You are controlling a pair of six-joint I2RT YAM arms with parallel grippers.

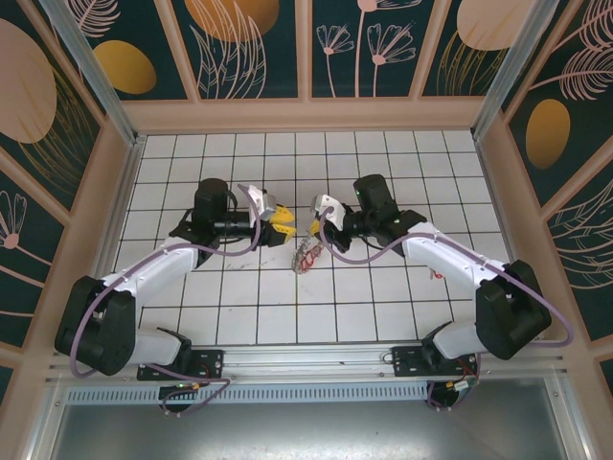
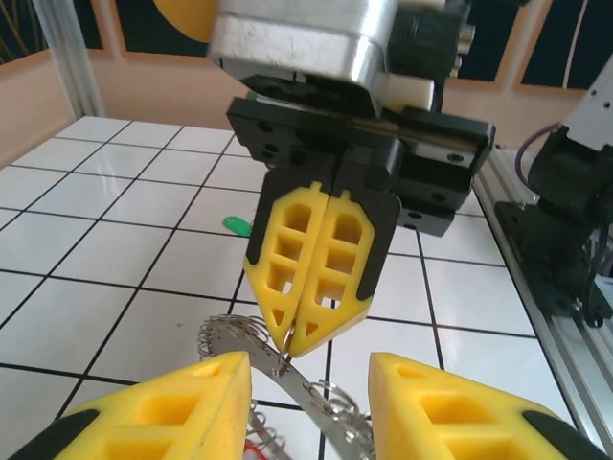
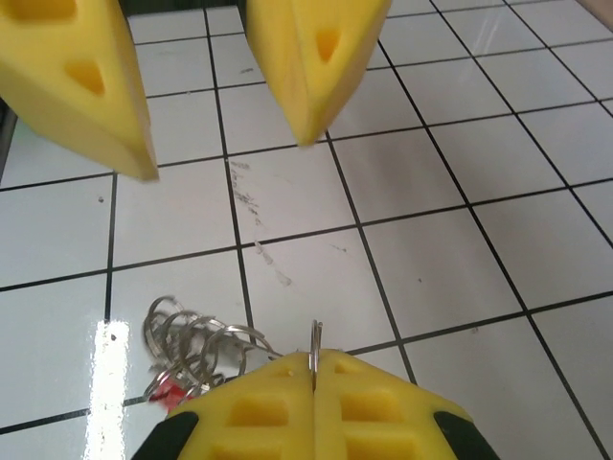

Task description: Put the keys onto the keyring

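Right fingers pressed together, pinching thin metal edge of keyring at centre of top view. Left fingers parted, empty, facing them. Green tag on tiled desk behind. Ring pale grey, flat, rim crowded with wire loops (red tag among them). Tilted, long axis upper right to lower left.

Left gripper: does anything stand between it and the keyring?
Only the right gripper: shut on a thin metal piece, it hangs over the keyring, straight ahead of the open left gripper. Nothing else visible does.
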